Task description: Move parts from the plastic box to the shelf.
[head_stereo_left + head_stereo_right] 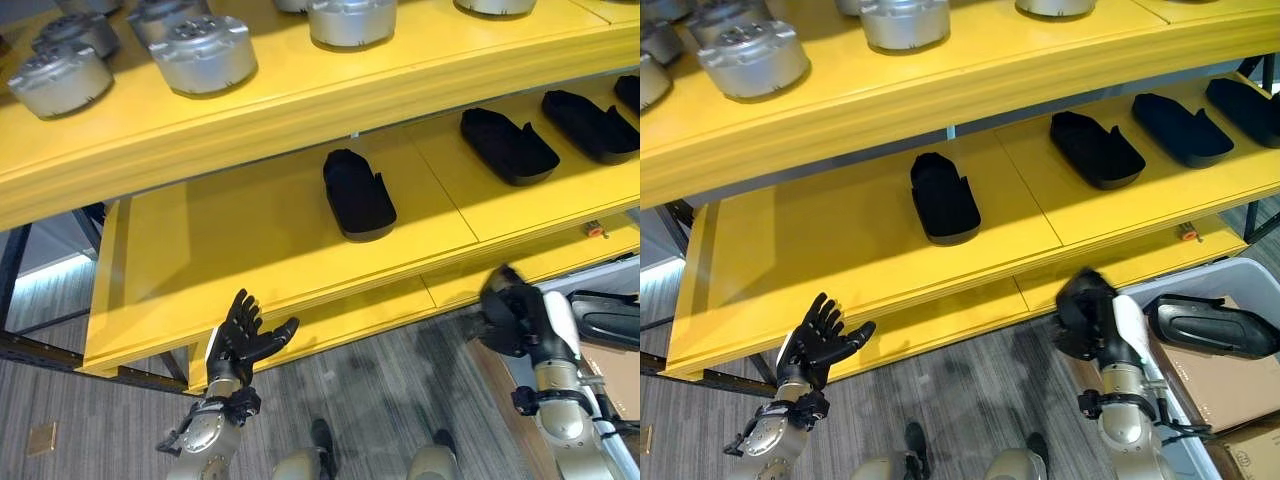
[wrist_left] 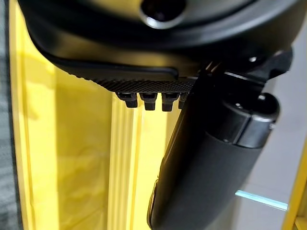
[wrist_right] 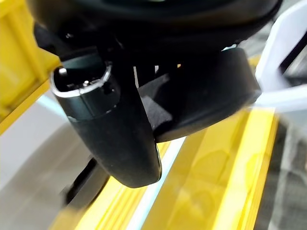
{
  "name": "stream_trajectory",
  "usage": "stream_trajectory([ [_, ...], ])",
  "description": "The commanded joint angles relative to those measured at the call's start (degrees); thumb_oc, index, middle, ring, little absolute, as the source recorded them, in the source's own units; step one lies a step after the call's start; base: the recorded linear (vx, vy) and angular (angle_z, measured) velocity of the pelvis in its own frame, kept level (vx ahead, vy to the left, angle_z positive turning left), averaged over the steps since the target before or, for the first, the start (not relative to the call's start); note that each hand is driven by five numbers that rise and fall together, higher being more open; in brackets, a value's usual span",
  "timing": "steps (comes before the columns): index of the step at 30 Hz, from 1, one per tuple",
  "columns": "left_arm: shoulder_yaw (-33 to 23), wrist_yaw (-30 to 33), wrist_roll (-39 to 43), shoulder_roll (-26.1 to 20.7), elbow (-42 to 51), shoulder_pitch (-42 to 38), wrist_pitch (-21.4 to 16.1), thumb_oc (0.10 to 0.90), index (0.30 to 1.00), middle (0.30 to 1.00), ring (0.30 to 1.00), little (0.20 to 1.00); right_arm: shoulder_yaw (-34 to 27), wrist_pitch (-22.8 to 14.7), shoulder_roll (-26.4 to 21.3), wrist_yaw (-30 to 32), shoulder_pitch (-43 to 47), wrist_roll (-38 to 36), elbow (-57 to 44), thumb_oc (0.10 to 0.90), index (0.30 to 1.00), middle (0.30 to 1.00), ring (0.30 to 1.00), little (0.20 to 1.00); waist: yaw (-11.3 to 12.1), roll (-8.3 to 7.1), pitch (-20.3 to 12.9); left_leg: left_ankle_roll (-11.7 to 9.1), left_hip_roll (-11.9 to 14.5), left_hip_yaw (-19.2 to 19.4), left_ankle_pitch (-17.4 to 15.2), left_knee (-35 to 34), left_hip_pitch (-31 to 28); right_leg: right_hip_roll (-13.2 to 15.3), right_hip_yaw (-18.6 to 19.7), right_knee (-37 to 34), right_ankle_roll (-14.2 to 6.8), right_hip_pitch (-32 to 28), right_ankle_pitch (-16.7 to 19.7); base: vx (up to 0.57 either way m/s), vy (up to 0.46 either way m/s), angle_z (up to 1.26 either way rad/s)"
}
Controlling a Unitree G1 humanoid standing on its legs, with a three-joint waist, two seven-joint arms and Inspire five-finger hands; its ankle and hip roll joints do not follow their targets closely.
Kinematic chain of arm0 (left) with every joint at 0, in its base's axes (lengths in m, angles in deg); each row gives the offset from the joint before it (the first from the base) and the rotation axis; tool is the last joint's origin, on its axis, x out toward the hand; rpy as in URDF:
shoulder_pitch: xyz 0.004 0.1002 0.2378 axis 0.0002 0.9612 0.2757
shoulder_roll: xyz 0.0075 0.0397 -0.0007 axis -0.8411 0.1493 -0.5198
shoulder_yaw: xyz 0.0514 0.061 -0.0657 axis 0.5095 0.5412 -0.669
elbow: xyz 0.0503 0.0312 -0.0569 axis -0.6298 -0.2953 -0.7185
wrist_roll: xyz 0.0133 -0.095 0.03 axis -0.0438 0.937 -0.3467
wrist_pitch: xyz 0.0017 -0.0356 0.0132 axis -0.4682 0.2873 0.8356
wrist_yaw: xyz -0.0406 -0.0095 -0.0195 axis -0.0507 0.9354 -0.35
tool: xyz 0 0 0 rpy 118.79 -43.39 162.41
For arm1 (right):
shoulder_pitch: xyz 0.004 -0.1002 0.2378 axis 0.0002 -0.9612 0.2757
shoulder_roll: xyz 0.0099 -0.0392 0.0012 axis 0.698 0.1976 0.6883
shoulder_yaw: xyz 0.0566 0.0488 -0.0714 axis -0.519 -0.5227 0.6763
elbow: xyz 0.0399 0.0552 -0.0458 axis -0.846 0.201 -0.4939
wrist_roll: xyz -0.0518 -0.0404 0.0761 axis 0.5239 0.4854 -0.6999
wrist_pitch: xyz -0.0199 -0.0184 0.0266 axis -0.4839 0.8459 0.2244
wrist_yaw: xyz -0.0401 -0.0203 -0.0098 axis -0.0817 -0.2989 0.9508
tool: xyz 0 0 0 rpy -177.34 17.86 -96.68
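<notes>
While left hand [image 1: 243, 337] spreads, right hand [image 3: 201, 100] grips black part [image 3: 153, 112]

Left arm comes up from the lower left with the forearm near upright, and the left hand [image 1: 243, 337] is raised with the palm showing, fingers straight and fanned out, thumb sticking off to the right. It's holding nothing. Right arm rises from the lower right, wrist bent so the right hand [image 1: 1087, 312] tips forward and away. In its wrist view that hand's fingers curl around a dark part [image 3: 211, 91].
</notes>
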State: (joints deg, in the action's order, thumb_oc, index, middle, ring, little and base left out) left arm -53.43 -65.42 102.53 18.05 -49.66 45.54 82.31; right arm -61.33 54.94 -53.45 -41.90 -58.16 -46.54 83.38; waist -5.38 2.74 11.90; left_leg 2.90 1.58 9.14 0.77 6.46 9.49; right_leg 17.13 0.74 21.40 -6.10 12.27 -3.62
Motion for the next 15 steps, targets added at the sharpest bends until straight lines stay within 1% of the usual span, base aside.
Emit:
stream_trajectory([
  [1, -4.00, -0.41, -2.60, -3.55, 8.84, -2.94, -4.33, 0.900, 1.000, 1.000, 1.000, 1.000, -1.46, -7.08, -0.89, 1.47, 8.13, -1.12, -4.48, 0.400, 0.300, 0.300, 0.300, 0.300, -0.25, -1.84, 1.64, 0.12, -0.80, -0.74, -4.31, -3.30, -5.95, -10.14, -4.11, -6.32, 0.05, -0.39, 1.52, 0.10, 0.067, -0.10],
  [3, -4.03, -0.66, -3.03, -2.90, 8.58, -2.97, -4.39, 0.900, 1.000, 1.000, 1.000, 1.000, -0.89, -7.41, -1.27, 1.00, 8.28, -1.19, -4.57, 0.400, 0.300, 0.300, 0.300, 0.300, -0.57, -2.42, 2.01, -0.06, -1.31, -0.34, -4.50, -4.71, -8.15, -12.52, -5.27, -10.26, 0.17, -0.35, 2.04, 0.13, 0.024, 0.10],
  [5, -4.12, -0.92, -2.98, -2.51, 8.55, -2.68, -4.57, 0.900, 1.000, 1.000, 1.000, 1.000, -0.63, -7.76, -1.70, 0.64, 8.26, -1.16, -5.13, 0.400, 0.300, 0.300, 0.300, 0.300, -0.65, -2.72, 2.04, -0.46, -1.21, 0.04, -4.42, -5.49, -9.08, -13.04, -5.03, -13.17, -0.08, -0.86, 3.13, 0.14, -0.046, 0.55],
  [6, -3.90, -1.14, -2.52, -2.03, 8.43, -2.17, -4.49, 0.900, 1.000, 1.000, 1.000, 1.000, -0.92, -7.93, -1.78, 0.43, 7.61, -1.13, -5.72, 0.400, 0.300, 0.300, 0.300, 0.300, -0.73, -3.22, 1.63, -0.69, -1.41, -0.30, -4.48, -5.55, -9.50, -13.55, -3.29, -14.70, 0.11, -2.58, 3.11, 0.13, -0.072, 0.38],
  [8, -3.86, -1.27, -2.25, -1.60, 8.59, -1.88, -4.56, 0.900, 1.000, 1.000, 1.000, 1.000, -1.29, -7.92, -2.02, 0.53, 7.32, -1.09, -5.88, 0.400, 0.300, 0.300, 0.300, 0.300, -0.57, -3.43, 1.20, -0.85, -1.27, 0.00, -4.45, -5.29, -9.27, -13.37, -3.05, -15.81, 0.41, -3.16, 3.65, 0.10, -0.091, -0.17],
  [9, -3.64, -1.37, -1.99, -1.28, 8.39, -1.63, -4.46, 0.900, 1.000, 1.000, 1.000, 1.000, -1.39, -8.01, -2.32, 0.46, 7.15, -1.19, -5.97, 0.400, 0.300, 0.300, 0.300, 0.300, -0.75, -3.41, 0.96, -1.15, -0.83, -0.36, -4.89, -5.32, -9.72, -14.14, -2.40, -16.39, 0.77, -4.00, 3.33, 0.13, -0.122, -0.12],
  [10, -3.63, -1.53, -1.77, -0.97, 8.47, -1.21, -4.40, 0.900, 1.000, 1.000, 1.000, 1.000, -1.70, -8.03, -2.44, 0.38, 6.81, -1.23, -6.18, 0.400, 0.300, 0.300, 0.300, 0.300, -0.68, -3.41, 0.54, -1.44, -0.47, -0.42, -4.68, -5.23, -9.67, -14.31, -2.46, -16.89, 1.07, -4.37, 3.43, 0.14, -0.139, 0.02],
  [12, -3.78, -1.78, -1.79, -0.83, 8.89, -0.08, -4.10, 0.900, 1.000, 1.000, 1.000, 1.000, -2.22, -8.12, -2.97, 0.31, 6.03, -1.49, -6.82, 0.400, 0.300, 0.300, 0.300, 0.300, -0.50, -3.16, -0.03, -1.77, 0.26, -0.41, -5.18, -4.71, -10.66, -14.12, -3.72, -17.34, 1.21, -5.93, 3.19, 0.18, -0.143, 0.02],
  [15, -3.46, -1.74, -1.50, -0.82, 8.95, -0.15, -3.69, 0.900, 1.000, 1.000, 1.000, 1.000, -2.69, -8.29, -3.11, 0.39, 5.52, -1.74, -7.01, 0.400, 0.300, 0.300, 0.300, 0.300, -0.66, -2.99, -0.69, -2.47, 1.28, -0.73, -5.40, -4.28, -11.41, -14.52, -3.95, -17.42, 1.85, -7.29, 2.23, 0.15, -0.132, 0.05],
])
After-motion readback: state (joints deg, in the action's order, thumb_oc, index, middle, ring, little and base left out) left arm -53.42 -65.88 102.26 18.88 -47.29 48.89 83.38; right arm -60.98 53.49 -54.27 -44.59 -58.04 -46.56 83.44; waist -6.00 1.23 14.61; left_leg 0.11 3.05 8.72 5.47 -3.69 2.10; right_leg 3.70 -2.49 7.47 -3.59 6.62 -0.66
